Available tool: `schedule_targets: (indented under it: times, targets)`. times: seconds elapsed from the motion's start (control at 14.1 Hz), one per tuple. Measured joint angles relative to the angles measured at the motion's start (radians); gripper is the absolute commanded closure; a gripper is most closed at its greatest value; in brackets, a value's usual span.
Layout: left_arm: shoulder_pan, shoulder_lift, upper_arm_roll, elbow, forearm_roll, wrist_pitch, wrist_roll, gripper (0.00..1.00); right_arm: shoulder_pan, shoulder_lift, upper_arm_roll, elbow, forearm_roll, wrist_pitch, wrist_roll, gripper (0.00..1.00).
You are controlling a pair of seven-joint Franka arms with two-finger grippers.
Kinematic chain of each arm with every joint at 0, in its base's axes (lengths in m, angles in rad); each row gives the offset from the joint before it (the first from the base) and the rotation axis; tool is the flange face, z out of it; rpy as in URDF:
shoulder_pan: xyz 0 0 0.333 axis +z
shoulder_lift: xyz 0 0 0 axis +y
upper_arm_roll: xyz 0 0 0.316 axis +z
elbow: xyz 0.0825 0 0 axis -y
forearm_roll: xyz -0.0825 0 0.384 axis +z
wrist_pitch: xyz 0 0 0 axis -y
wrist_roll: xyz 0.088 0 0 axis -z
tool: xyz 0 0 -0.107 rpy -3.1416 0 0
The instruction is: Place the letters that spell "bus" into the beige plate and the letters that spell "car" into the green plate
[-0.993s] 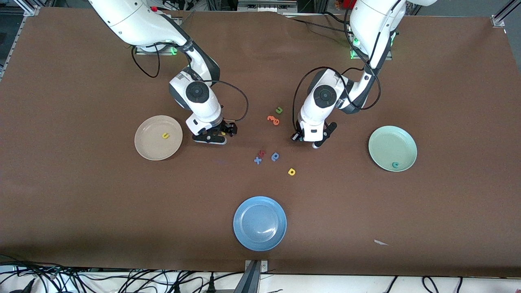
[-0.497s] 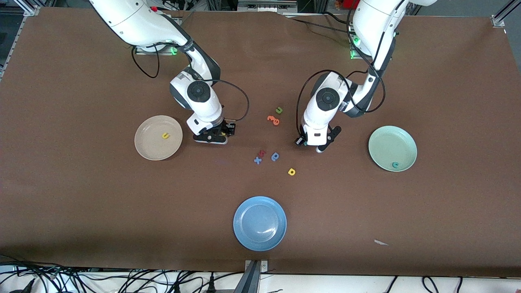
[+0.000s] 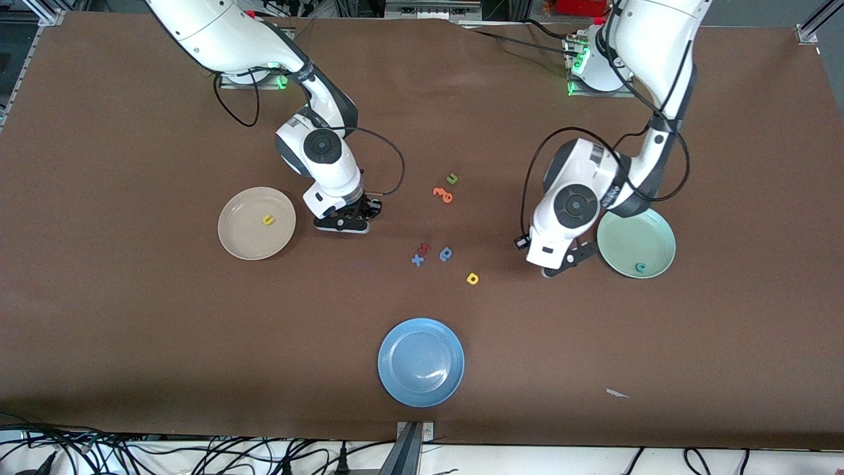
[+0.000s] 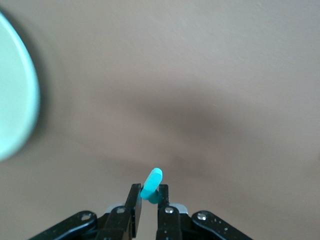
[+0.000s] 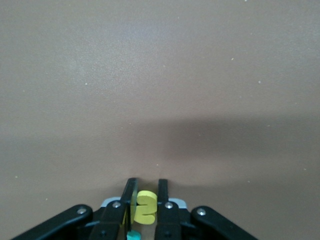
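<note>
My left gripper [image 3: 557, 269] [image 4: 148, 187] is shut on a small teal letter [image 4: 151, 182], over the table just beside the green plate [image 3: 636, 227] [image 4: 15, 100]. A teal "c" [image 3: 640, 267] lies in that plate. My right gripper [image 3: 364, 212] [image 5: 145, 185] sits low at the table next to the beige plate [image 3: 231, 241], shut on the yellow "s" [image 5: 146, 206]. A teal bit [image 5: 132, 235] shows under its fingers; which letter it is I cannot tell. A yellow "u" [image 3: 268, 220] lies in the beige plate. The yellow "a" [image 3: 472, 278] lies mid-table.
Loose letters lie mid-table: a green "u" [image 3: 452, 178], orange letters [image 3: 443, 194], a blue "x" [image 3: 417, 260], a red letter [image 3: 425, 248] and a blue rounded letter [image 3: 446, 254]. A blue plate [image 3: 421, 362] sits nearest the front camera. A paper scrap [image 3: 616, 393] lies toward the left arm's end.
My left gripper has carried the teal letter from the middle of the table toward the green plate. My right gripper has shut on the yellow "s" and barely moved.
</note>
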Motion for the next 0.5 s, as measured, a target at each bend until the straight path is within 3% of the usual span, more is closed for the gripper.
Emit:
schedule_targets:
  times: [0.28, 0.5]
  targets:
    - [0.124, 0.0, 0.004, 0.018, 0.043, -0.055, 0.462, 1.0, 0.0, -0.003, -0.004, 0.003, -0.01, -0.005, -0.002, 1.0]
    - [0.213, 0.0, 0.006, 0.018, 0.134, -0.055, 0.702, 1.0, -0.018, -0.052, -0.018, 0.011, -0.014, -0.103, -0.068, 1.0]
